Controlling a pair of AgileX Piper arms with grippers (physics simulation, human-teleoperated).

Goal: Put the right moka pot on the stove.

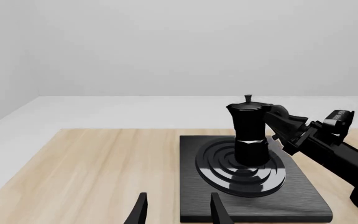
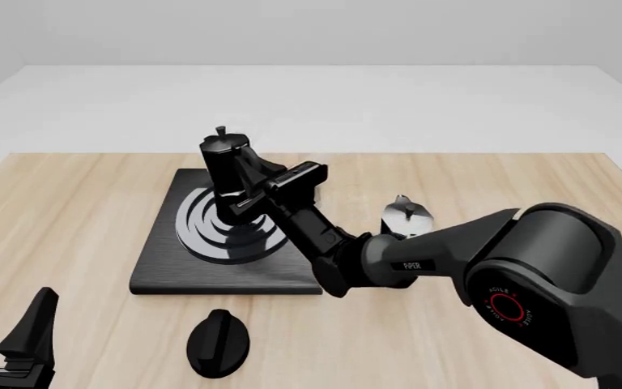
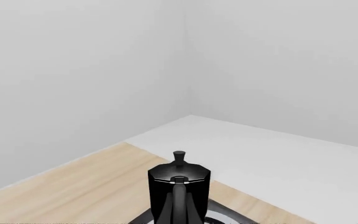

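Observation:
The right moka pot [image 2: 223, 158] is small, black and faceted, with a knob on top. It stands upright on the burner rings of the stove [image 2: 181, 271], a flat black slab. My right gripper [image 2: 244, 194] is shut on the pot's looped handle from the right side. The left wrist view shows the pot [image 1: 247, 130] on the stove [image 1: 303, 189] with the right gripper [image 1: 278, 130] at its handle. The right wrist view shows the pot [image 3: 179, 179] close up, handle toward the camera. My left gripper [image 2: 3, 324] is open and empty at the near left.
The other moka pot [image 2: 406, 212], its silvery lid showing, stands on the table right of the stove, partly hidden behind my right arm. A small black oval knob [image 2: 219, 344] lies on the table in front of the stove.

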